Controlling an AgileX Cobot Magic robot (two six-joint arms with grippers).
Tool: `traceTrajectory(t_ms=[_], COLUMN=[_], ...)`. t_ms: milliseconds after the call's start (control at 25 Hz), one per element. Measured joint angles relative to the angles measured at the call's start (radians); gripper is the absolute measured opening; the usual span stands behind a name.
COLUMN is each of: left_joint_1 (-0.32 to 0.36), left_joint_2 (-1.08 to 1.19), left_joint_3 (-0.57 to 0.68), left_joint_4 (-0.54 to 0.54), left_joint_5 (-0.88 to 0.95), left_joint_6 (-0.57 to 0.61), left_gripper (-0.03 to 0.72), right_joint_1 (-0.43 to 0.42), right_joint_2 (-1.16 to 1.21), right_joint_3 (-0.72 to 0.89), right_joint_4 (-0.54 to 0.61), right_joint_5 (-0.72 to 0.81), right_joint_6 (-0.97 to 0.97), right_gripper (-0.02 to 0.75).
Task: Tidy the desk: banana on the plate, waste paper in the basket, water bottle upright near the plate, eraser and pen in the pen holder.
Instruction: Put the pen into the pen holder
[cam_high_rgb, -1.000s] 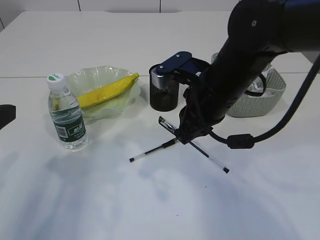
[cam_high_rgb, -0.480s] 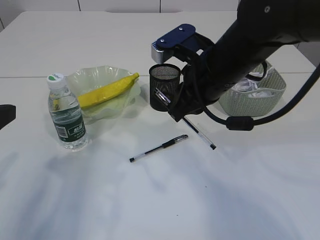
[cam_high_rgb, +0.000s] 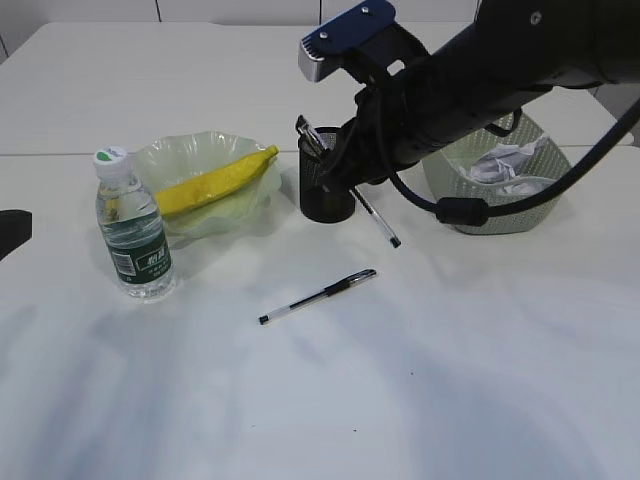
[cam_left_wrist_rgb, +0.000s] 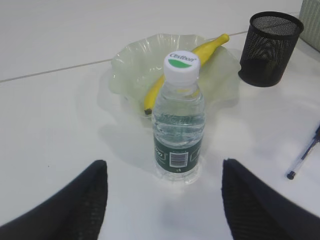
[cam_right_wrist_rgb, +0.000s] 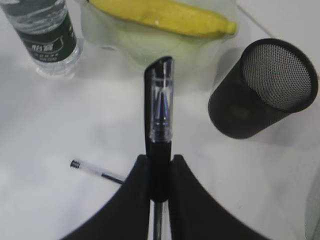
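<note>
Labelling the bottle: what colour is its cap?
White with a green patch on top, on the water bottle; clearest in the left wrist view.

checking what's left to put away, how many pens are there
2. One pen is clamped in the right gripper, lifted beside the pen holder. The other pen lies on the table in front of the holder. Inside the holder can't be seen, so more may be hidden.

Water bottle (cam_left_wrist_rgb: 178, 122) cap reads approx. "Cestbon"; label txt illegible.
</note>
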Motion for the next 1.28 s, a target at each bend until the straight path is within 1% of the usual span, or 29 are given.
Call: traceTrajectory(t_ms=[480,880,1280], left_joint_1=[0.000,0.000,0.000], left_joint_2=[0.000,0.000,0.000], left_joint_3=[0.000,0.000,0.000], left_joint_4=[0.006,0.006,0.006], left_joint_5=[0.000,0.000,0.000], left_joint_6=[0.000,0.000,0.000], left_gripper=[0.508,0.508,0.508], right_joint_1=[0.000,0.000,-0.007], right_joint_2=[0.000,0.000,0.024], right_joint_3=[0.000,0.000,0.000], right_joint_4=[0.020,0.071,0.083], right_joint_5=[-0.244,-0.450,-0.578], right_joint_6=[0.008,0.010,0.012], right_gripper=[0.045,0.045,0.045])
